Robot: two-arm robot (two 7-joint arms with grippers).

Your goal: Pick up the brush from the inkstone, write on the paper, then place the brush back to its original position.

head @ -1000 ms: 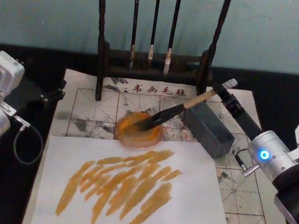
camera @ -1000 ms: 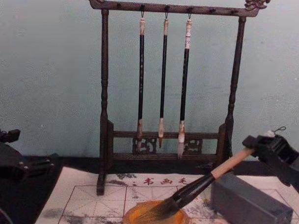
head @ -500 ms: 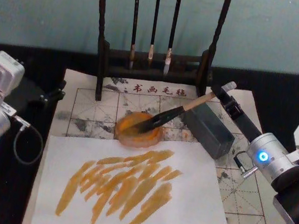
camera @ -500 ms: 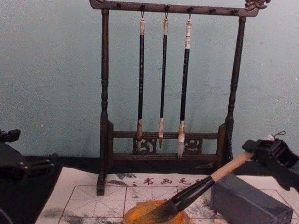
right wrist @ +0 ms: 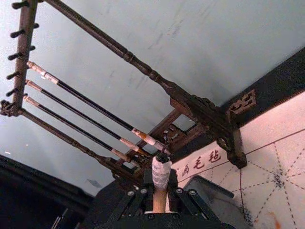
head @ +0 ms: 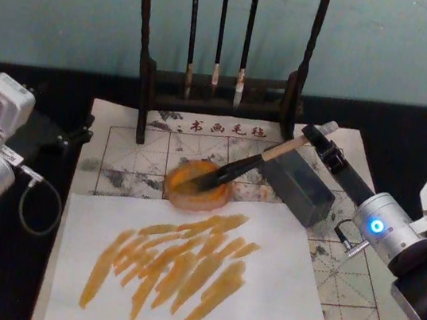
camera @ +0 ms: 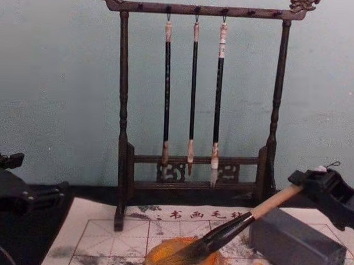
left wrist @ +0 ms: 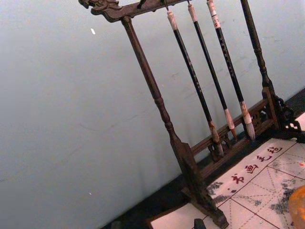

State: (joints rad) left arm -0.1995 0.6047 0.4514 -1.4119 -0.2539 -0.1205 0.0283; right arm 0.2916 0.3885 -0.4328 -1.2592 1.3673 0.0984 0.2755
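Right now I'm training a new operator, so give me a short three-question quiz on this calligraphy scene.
1. True or false: the tip of the brush lies in the inkstone.
2. How many thin brushes hang on the rack? A two, B three, C five.
3. The left gripper sits parked off the left edge of the gridded paper. Whose jaws grip the brush's handle end?

Key: 1 true; 2 B; 3 the right gripper.
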